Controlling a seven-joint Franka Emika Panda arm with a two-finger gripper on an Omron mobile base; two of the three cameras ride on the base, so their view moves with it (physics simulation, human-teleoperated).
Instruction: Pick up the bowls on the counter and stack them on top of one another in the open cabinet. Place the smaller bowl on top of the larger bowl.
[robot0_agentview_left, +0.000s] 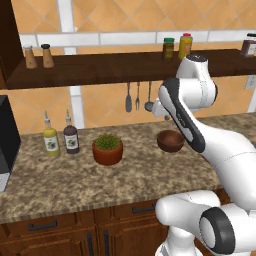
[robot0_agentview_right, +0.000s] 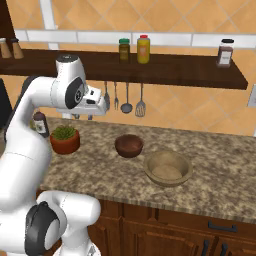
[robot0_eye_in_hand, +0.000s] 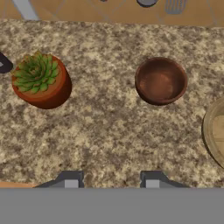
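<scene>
Granite-speckled brown counter lies under the parted, empty gripper. Small dark reddish-brown round bowl sits ahead-right of the jaws; wide tan wooden bowl farther right.

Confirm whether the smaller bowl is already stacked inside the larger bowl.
No. In the right base view the smaller bowl sits on the counter beside the larger bowl, apart from it.

The white arm rears up from the base, elbow bent, forearm reaching out level at mid-height. The gripper points straight down (wrist camera looking with it), its two dark fingertips spread apart, holding nothing.
</scene>
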